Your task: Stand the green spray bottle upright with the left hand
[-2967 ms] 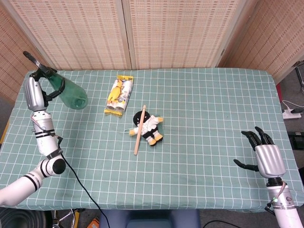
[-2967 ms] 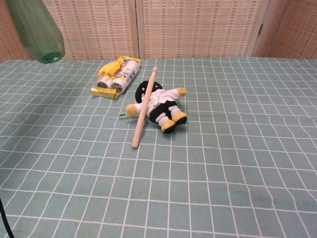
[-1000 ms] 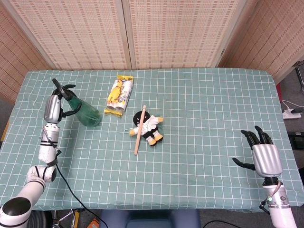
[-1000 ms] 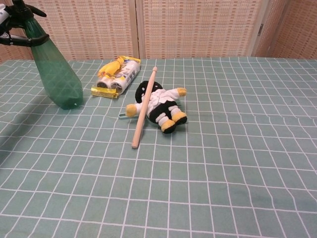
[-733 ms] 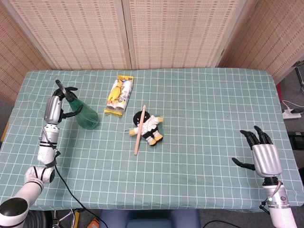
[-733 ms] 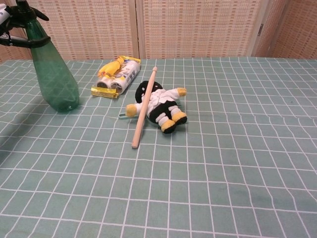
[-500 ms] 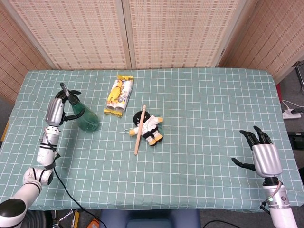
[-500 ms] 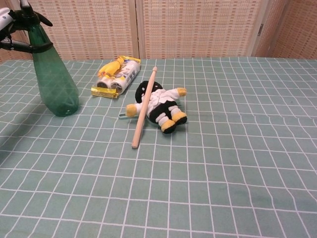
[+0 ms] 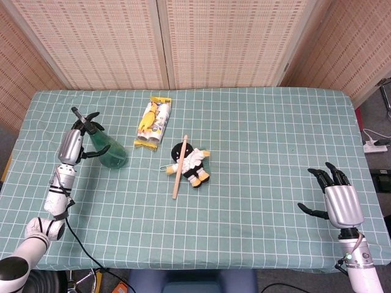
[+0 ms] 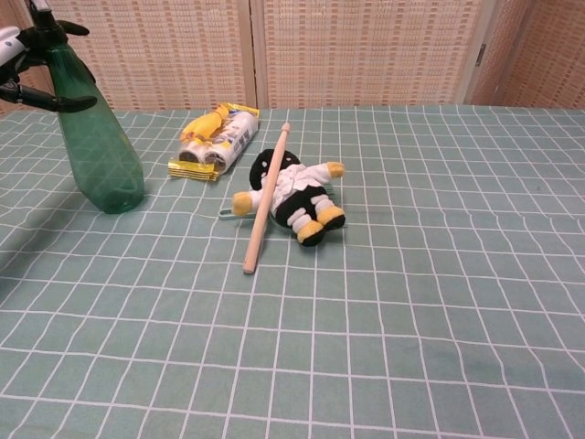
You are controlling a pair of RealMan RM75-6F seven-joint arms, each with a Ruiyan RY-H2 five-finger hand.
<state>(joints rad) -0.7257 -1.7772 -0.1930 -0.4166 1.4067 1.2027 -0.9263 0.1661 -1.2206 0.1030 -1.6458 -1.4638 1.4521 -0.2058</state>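
Observation:
The green spray bottle point(image 9: 111, 153) point(image 10: 99, 151) stands upright on the checked cloth at the table's left side, its base on the cloth. My left hand point(image 9: 72, 145) point(image 10: 16, 48) is at the bottle's black-topped neck. Its fingers point(image 10: 57, 102) reach around the neck from the left, spread loosely above and below it. Far off at the near right corner my right hand point(image 9: 342, 202) hovers with its fingers apart and nothing in it; the chest view does not show it.
A pack of white rolls with a yellow rubber chicken on it lies just right of the bottle. A black-and-white plush doll point(image 9: 194, 163) point(image 10: 297, 194) lies mid-table with a wooden stick point(image 9: 178, 170) point(image 10: 263, 203) across it. A black cable runs along my left arm.
The bottle came down from the air, tipped from slanted to vertical and settled on its base. In the last half second the left hand's fingers have spread wider around the neck.

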